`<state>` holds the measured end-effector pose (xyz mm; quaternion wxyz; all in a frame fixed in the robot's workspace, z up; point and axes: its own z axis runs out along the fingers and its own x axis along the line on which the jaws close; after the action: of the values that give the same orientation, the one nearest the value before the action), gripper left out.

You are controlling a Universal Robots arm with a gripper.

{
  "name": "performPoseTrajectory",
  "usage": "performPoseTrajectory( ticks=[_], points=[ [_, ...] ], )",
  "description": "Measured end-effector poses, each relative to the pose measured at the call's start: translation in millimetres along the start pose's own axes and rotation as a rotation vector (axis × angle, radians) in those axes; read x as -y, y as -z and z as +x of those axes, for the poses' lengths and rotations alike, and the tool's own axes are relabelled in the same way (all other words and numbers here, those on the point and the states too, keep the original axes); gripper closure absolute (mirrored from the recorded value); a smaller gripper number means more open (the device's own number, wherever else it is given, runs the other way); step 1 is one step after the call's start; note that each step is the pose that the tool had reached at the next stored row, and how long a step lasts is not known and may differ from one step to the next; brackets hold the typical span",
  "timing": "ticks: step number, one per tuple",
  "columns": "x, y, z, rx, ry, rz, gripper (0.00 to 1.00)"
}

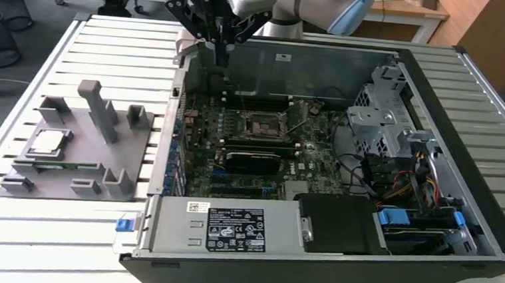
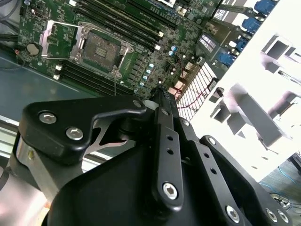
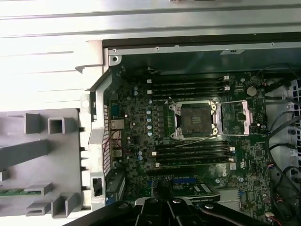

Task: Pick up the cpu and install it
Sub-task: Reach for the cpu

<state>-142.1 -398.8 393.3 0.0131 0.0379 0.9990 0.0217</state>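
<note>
**End effector above case corner, cpu on tray**

A slatted worktop (image 1: 49,247) is seen carrying an open computer case (image 1: 329,63), laid flat with its motherboard (image 3: 136,141) exposed. Just beside the case, on the exterior view's left, a grey tray (image 1: 85,126) is placed. The end effector (image 1: 221,59) is held over the case's far corner nearest the tray, its fingers pressed together with nothing between them. The motherboard socket (image 3: 196,117) is shown open and unfilled. The cpu (image 1: 48,142) is seated flat on the tray, well apart from the end effector.

Bright, even light; the tray (image 2: 254,80) glares white in the second wrist view.
</note>
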Motion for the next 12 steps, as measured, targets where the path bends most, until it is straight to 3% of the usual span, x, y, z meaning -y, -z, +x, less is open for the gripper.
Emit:
performPoseTrajectory(
  ticks=[12],
  points=[
    [0.7,0.4,16.7,0.0,0.0,0.0001,0.89]
  ],
)
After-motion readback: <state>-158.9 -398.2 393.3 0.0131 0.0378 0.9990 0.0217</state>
